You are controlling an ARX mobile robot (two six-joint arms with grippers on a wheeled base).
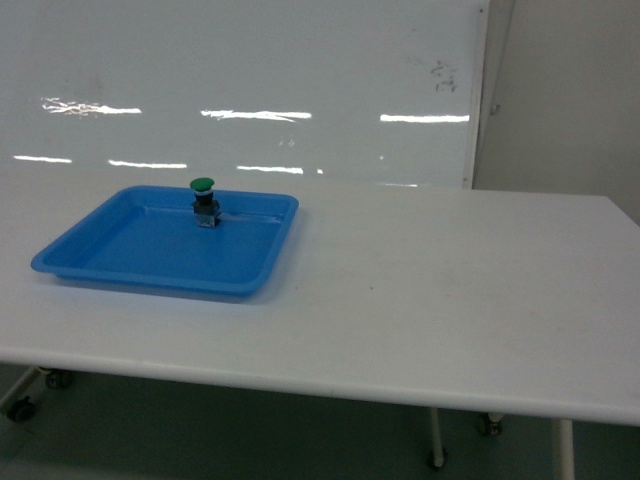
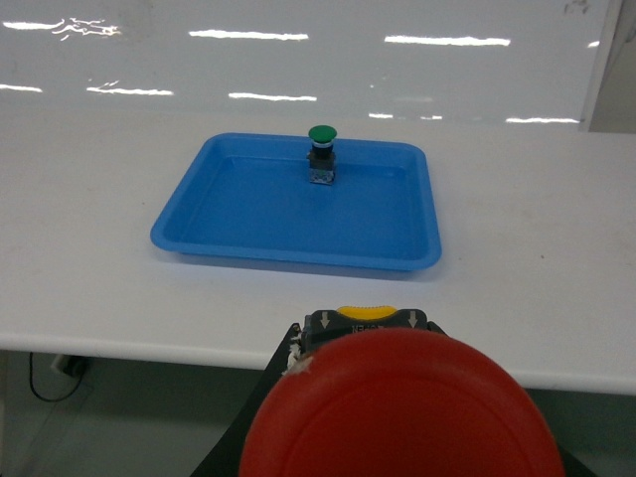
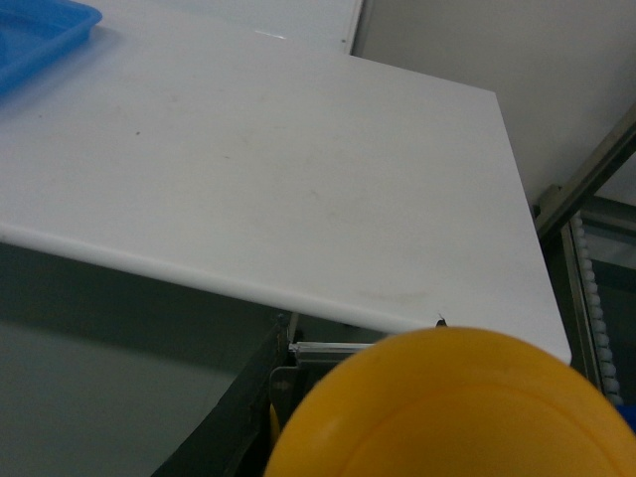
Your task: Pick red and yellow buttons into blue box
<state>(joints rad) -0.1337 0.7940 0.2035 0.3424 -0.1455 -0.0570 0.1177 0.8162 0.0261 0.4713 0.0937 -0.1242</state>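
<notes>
The round red cap of a mushroom-head pushbutton [image 2: 397,407] fills the bottom of the left wrist view, pressed close under that camera, and behind it sits a dark block with a yellow part [image 2: 364,316] whose face carries 2 small arrows and tiny print too blurred to read. The round yellow cap of the other pushbutton [image 3: 447,407] fills the bottom of the right wrist view in the same way, with a strip of metal bracket beside it. Each cap seems to be carried at its own arm's wrist, and both arms' jaws are grasping their pushbuttons. Both arms sit back from the near edge of the white counter [image 1: 420,300] and do not appear in the head view. Whether any of the deep blue box is in view I cannot tell, so which way it lies from either arm cannot be judged; finding it is what the next move turns on. On the counter stands only a shallow blue plastic tray with rounded corners [image 1: 100,255], with a green-capped pushbutton [image 1: 204,200] upright near its far wall, ahead of the left arm.
</notes>
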